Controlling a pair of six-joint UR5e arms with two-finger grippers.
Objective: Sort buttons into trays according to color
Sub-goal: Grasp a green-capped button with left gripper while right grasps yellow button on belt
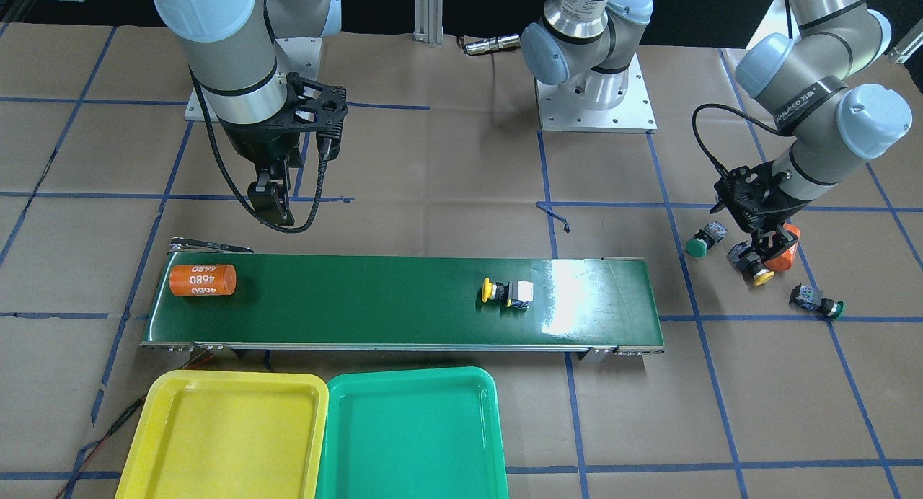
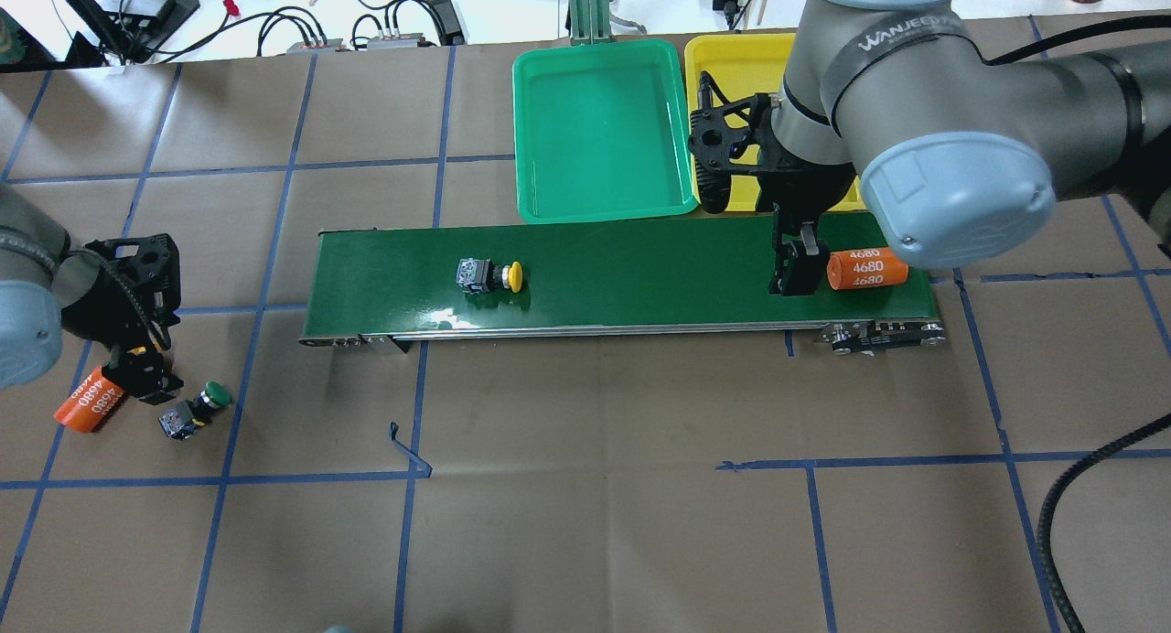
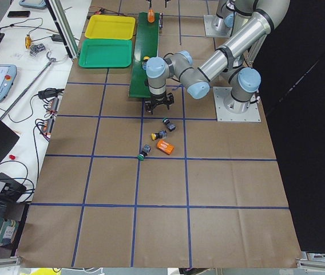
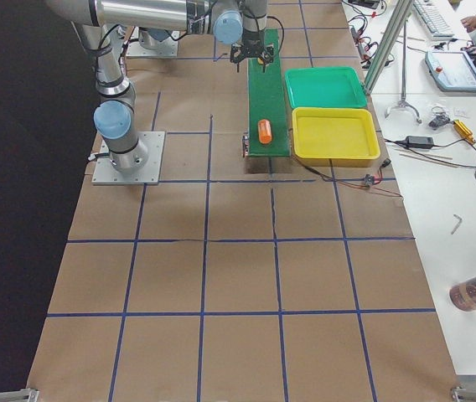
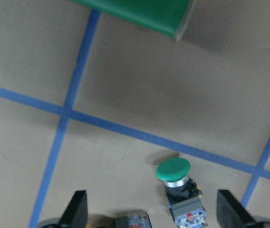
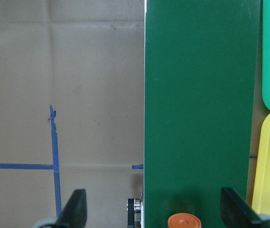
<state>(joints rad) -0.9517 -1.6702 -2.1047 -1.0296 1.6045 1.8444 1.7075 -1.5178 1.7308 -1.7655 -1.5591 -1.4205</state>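
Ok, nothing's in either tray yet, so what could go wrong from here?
The left end effector is open over a yellow button lying right beside an orange cylinder; closing could catch or knock the cylinder.
The right end effector hangs open near the other cylinder on the belt, far from the belt's yellow button; it might grab the wrong thing.

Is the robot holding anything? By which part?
Nothing is held. The right gripper is open; the left gripper is open above a yellow button.
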